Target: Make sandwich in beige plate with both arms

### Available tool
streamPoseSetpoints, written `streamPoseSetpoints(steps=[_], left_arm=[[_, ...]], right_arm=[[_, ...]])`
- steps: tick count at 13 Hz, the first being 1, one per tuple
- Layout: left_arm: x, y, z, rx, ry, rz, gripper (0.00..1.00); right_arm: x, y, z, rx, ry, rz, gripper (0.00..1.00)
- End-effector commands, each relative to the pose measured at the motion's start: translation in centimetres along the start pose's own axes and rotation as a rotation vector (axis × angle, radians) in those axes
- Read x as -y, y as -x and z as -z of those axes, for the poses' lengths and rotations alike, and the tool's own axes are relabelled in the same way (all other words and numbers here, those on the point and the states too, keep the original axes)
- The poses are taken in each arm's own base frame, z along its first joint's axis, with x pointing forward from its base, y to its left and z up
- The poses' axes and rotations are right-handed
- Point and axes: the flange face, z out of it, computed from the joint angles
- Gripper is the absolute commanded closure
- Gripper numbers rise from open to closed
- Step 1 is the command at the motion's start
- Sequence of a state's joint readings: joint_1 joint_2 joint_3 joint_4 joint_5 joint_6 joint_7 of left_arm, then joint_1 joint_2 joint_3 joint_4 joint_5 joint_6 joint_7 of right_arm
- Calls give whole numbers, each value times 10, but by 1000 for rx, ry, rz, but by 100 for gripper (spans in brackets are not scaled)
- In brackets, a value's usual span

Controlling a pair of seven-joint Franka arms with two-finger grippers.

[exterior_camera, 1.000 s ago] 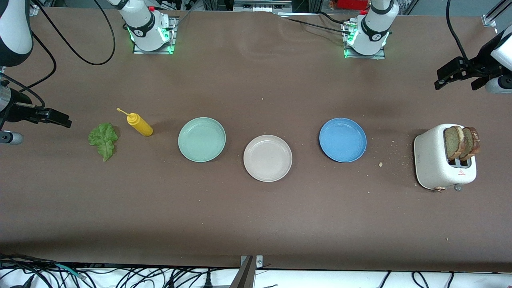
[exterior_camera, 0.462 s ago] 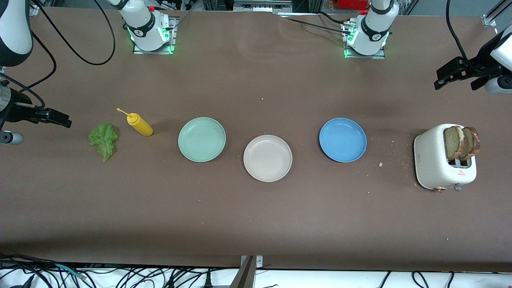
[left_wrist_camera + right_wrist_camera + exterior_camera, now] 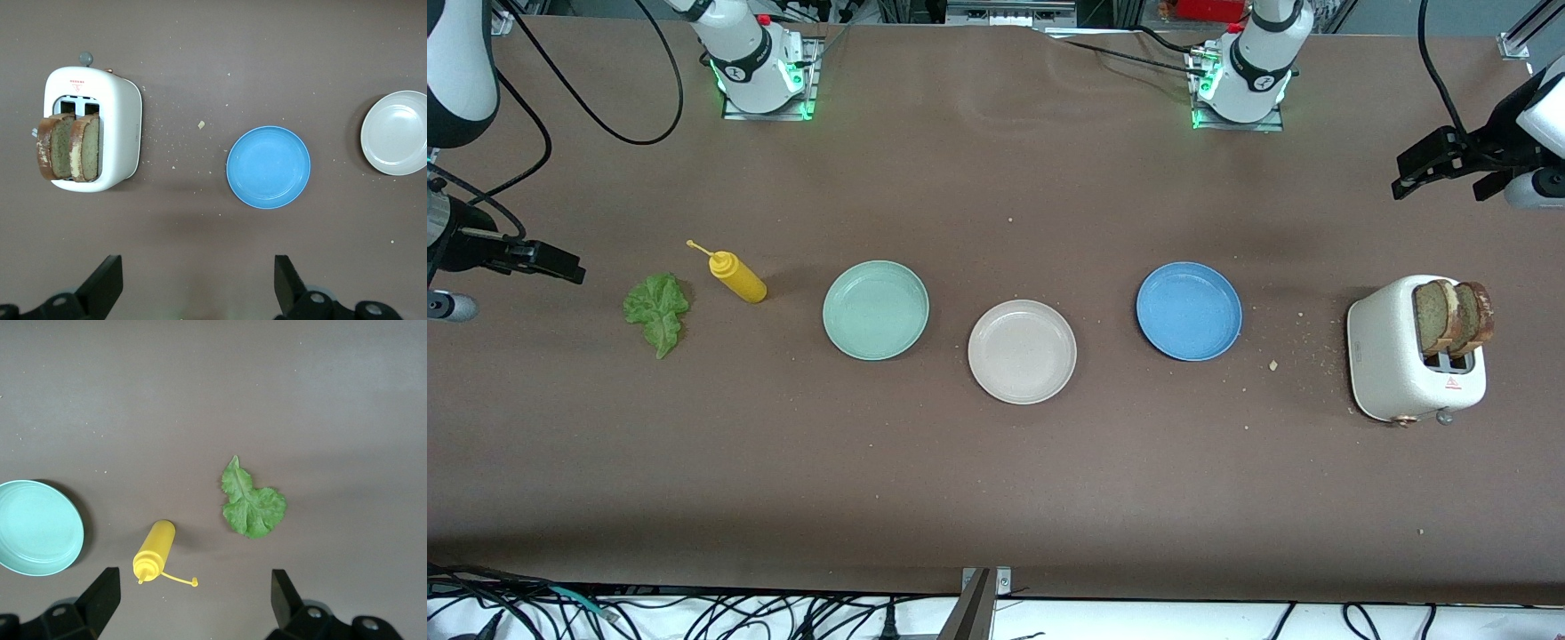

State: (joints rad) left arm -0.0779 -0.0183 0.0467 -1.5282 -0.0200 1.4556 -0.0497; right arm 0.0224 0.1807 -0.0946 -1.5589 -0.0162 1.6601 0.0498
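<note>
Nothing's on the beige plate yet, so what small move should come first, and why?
Probably lower the open left gripper toward the bread standing in the toaster. The beige plate is bare and bread goes first. The open right gripper hangs above the table near the lettuce.

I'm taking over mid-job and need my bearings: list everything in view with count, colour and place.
bread slices: two, tan with brown crusts, standing in the toaster's slots
toaster: one, white, toward the left arm's end of the table
blue plate: one, between toaster and beige plate
beige plate: one, mid-table, nearest the front camera of the three plates, nothing on it
mint-green plate: one, between beige plate and bottle
squeeze bottle: one, yellow, lying beside the lettuce
lettuce leaf: one, green, toward the right arm's end
crumbs: scattered, pale, near the toaster
left gripper: black, fingers open, above the toaster's end, waiting
right gripper: black, fingers open, above the lettuce's end, waiting
</note>
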Motion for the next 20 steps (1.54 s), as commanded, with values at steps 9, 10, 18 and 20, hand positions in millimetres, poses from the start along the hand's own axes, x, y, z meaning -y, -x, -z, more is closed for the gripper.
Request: streamPoseSetpoints(steps=[9,10,18,20], left_arm=[[-3,-2,0,-14,-24,-3,0],[-3,-1,-2,-12,-24,-3,0],[-8,-1,-2,-14,-25,-11,0],[-9,-1,-3,-12,-25,-13,0]], right_arm=[[-4,-2,4,-5,-9,-9,0],[-4,-2,4,-5,-15,-11,0],[-4,-2,4,-4,-29,-14,0],[-5,-2,4,-4,-32,-11,0]])
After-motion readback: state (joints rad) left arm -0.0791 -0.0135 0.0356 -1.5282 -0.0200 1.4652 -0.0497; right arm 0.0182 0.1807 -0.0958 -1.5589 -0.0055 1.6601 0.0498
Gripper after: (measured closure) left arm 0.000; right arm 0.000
